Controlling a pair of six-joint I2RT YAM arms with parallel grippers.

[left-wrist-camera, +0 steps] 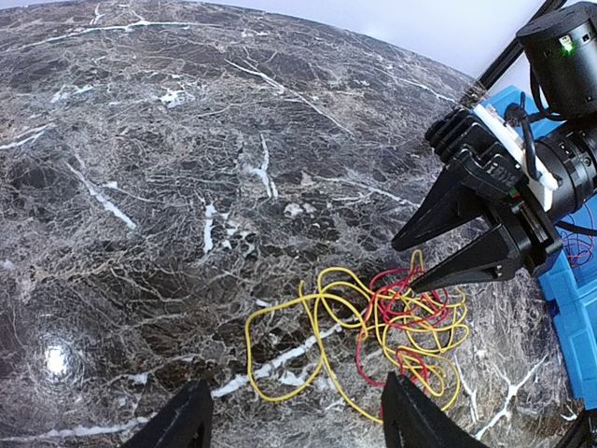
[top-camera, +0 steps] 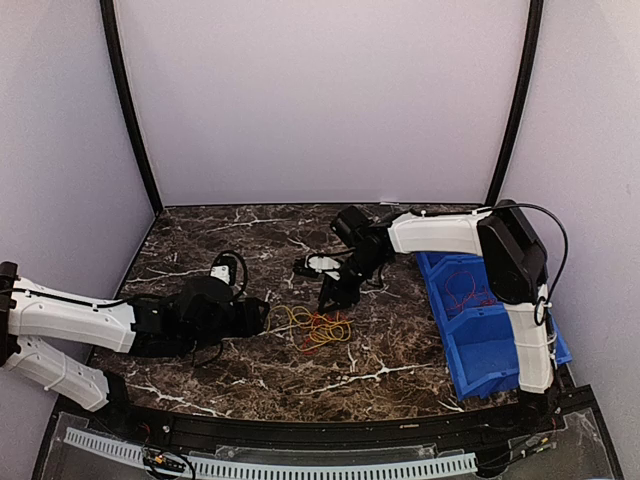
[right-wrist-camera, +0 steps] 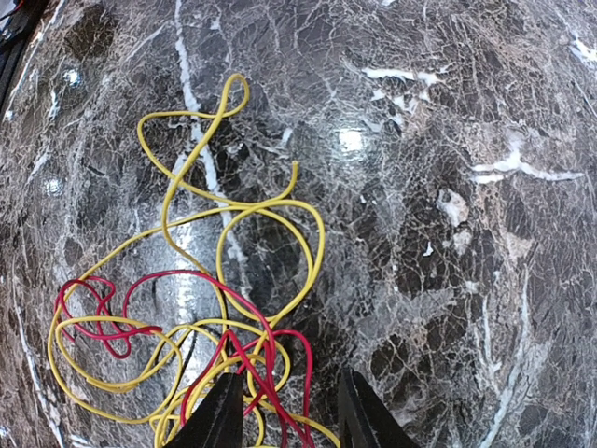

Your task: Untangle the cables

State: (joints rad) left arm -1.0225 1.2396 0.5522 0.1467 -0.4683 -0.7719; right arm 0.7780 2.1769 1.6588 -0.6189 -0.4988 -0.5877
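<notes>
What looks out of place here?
Nothing stands out beyond the job itself: the yellow and red cables lie tangled on the table, with nothing spilled or damaged. A red wire sits in the blue bin.

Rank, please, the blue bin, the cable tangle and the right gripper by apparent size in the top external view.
1. blue bin, clearly largest.
2. cable tangle.
3. right gripper, nearly the tangle's size, so that order is unsure.

Left arm point(top-camera: 70, 318), right arm point(top-camera: 440, 232): white shells, black joints, cables; 2 tapered black claw fingers point(left-wrist-camera: 438, 210).
</notes>
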